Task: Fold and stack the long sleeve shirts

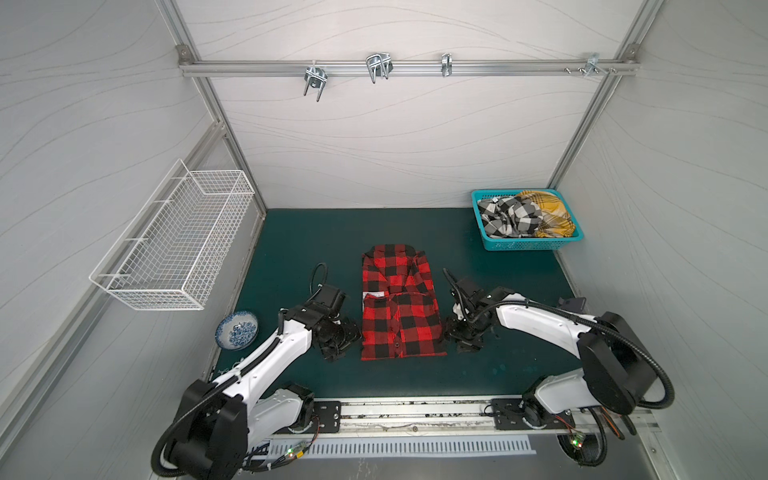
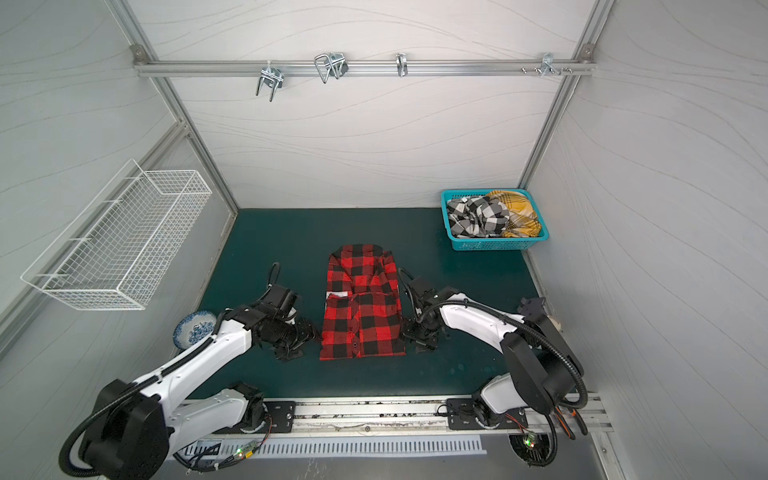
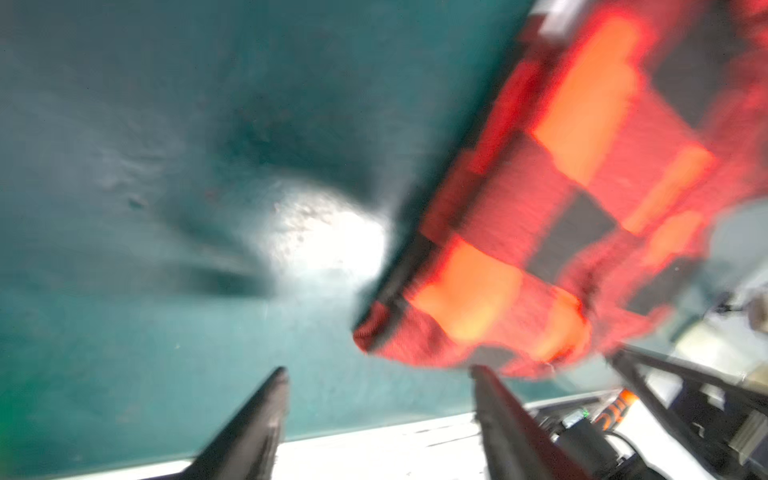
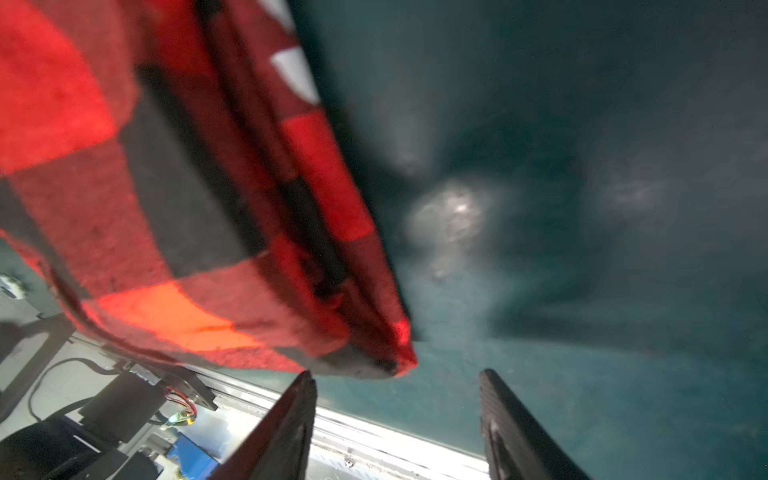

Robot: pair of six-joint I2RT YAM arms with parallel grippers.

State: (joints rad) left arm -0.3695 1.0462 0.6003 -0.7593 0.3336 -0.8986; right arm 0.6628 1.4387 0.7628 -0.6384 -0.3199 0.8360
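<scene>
As the red-and-black shirt (image 1: 401,316) lies lengthwise between them, your left hand (image 3: 380,370) and right hand (image 4: 397,372) flank its near hem, both released.

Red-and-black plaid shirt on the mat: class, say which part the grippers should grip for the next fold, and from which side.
Probably its two near corners. The red-and-black plaid shirt lies flat as a narrow layered rectangle, collar far, and the open left gripper and open right gripper flank those corners, so each can slide in low from its own side, pinching all layers.

Both low: left end effector (image 3: 380,370) and right end effector (image 4: 397,372), jaws seemingly parted.
</scene>
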